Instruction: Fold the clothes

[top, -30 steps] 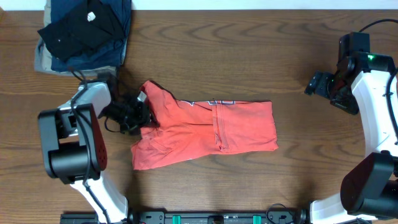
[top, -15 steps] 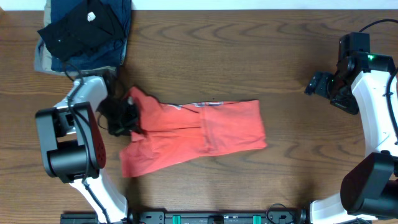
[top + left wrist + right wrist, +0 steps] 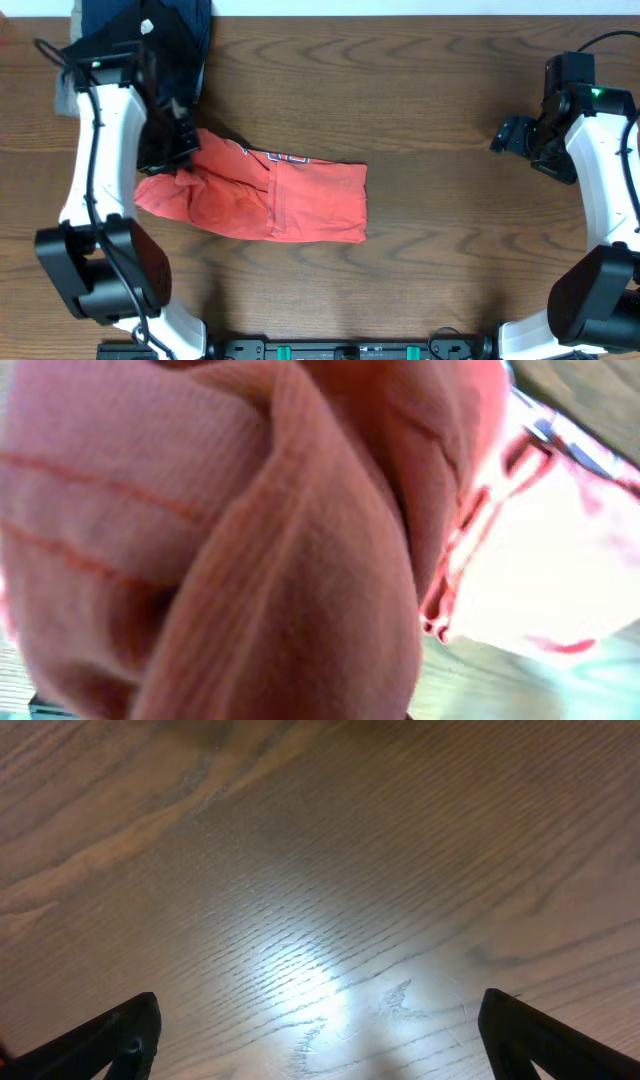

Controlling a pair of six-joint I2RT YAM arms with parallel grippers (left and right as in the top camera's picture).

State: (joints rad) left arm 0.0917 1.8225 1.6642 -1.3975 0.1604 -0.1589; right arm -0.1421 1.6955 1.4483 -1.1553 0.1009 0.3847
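On the table, at left, the left gripper is clenching the bunched T-shirt; at right, the right gripper is hovering, fingers spread.

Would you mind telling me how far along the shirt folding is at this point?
Done: the orange-red T-shirt looks folded into a rough band on the table. In hand: the left hand is shut on its bunched end. Left: the band is long and rumpled, so probably at least one more fold; the right hand hangs open over bare wood, apart from it.
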